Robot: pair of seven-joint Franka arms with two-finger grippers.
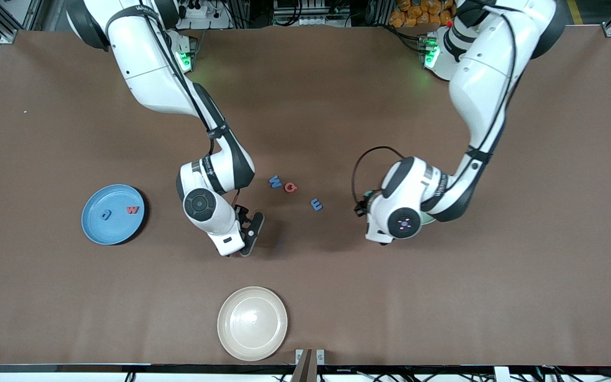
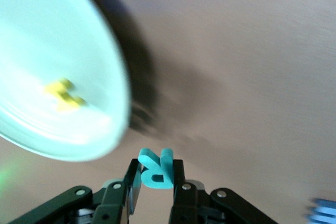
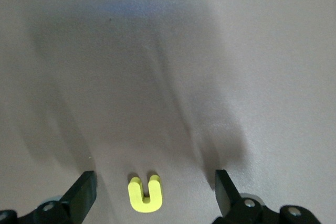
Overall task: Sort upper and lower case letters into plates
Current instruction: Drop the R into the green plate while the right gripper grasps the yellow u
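1. Between the left gripper's [image 2: 156, 192] closed fingers we see a small flat teal letter R [image 2: 156, 169], clamped by its lower edge and carried just beside the rim of the pale mint green round plate [image 2: 37, 51], not yet over it.
2. We judge this the delivery step for an upper case piece; the next move calls for bringing the R in over the mint plate's floor before letting go.
3. In the mint plate one small yellow letter [image 2: 64, 96] lies; we cannot read which.
4. Well away toward the right arm's end of the table, the bright blue round plate [image 1: 96, 225] holds a red letter W-shape [image 1: 132, 210] and a blue letter [image 1: 105, 214].
5. Between the mint plate and the blue one, a blue W [image 1: 275, 182], a red Q [image 1: 290, 187] and a blue E-like letter [image 1: 316, 204] lie loose on the brown table [image 1: 443, 297].
6. The right gripper [image 3: 152, 190] hangs with fingers spread wide, empty, straddling a yellow lowercase u [image 3: 145, 193] on the table.
7. The cream-white round plate [image 1: 252, 323] holds nothing.
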